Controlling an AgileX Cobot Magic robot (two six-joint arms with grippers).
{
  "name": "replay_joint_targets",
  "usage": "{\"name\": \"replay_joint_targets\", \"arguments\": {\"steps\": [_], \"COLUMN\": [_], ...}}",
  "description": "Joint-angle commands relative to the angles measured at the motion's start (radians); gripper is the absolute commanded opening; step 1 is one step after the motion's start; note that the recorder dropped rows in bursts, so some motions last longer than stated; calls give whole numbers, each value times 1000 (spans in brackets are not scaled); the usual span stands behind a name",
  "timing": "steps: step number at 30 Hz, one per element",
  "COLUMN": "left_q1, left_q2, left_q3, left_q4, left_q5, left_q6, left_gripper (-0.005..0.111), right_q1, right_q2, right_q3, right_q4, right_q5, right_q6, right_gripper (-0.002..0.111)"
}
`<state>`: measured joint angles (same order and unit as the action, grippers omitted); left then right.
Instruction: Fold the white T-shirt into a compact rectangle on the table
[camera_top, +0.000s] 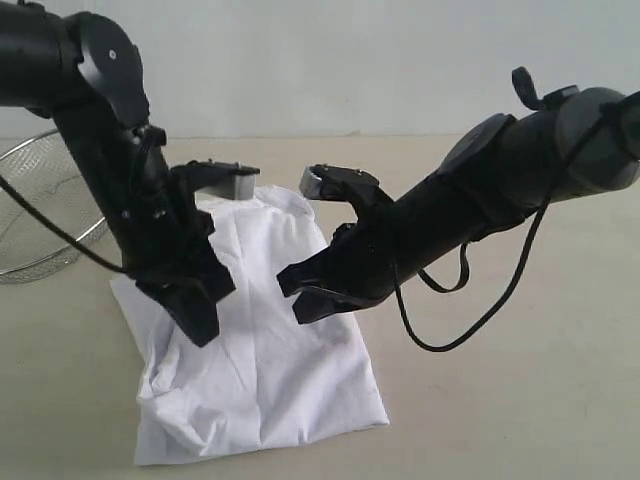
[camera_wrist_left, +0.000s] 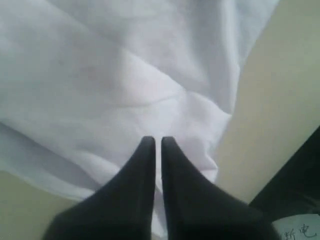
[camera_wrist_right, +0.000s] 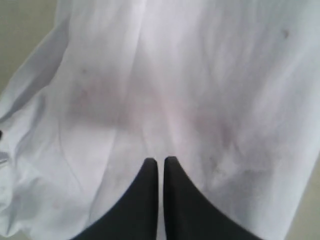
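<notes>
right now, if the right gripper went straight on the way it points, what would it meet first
Most likely the crumpled white cotton T-shirt: the shut right gripper aims straight at its fabric, though how much gap is left is hard to judge.

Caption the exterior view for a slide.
Left claw and right claw, both shut, over a rumpled T-shirt on the table; wire basket at far left.
</notes>
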<state>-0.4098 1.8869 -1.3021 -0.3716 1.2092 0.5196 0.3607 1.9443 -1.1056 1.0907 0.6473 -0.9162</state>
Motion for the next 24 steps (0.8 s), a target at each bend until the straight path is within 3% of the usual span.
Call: {"name": "replay_joint_targets", "arguments": {"steps": [1,14,19,24], "left_q1": [-43,-43,-43,-43], "left_q2": [-11,-17,-29,-29], "left_q3": [107,326,400,430], "left_q4": [-10,47,149,152], "left_q5": [-53,-128,-223,-323], "left_q6": [-12,-63,-142,-146], "left_gripper": [4,4,4,4], "right_q1": [-3,-3,-3,-3], "right_q2": [-22,-22,-22,-22], "right_q3": [1,1,1,1], "right_q4": [-7,-25,-27,-27], "right_q5": [37,47,47,55], "right_q6": [11,20,20,20], "right_gripper": [0,0,0,0]}}
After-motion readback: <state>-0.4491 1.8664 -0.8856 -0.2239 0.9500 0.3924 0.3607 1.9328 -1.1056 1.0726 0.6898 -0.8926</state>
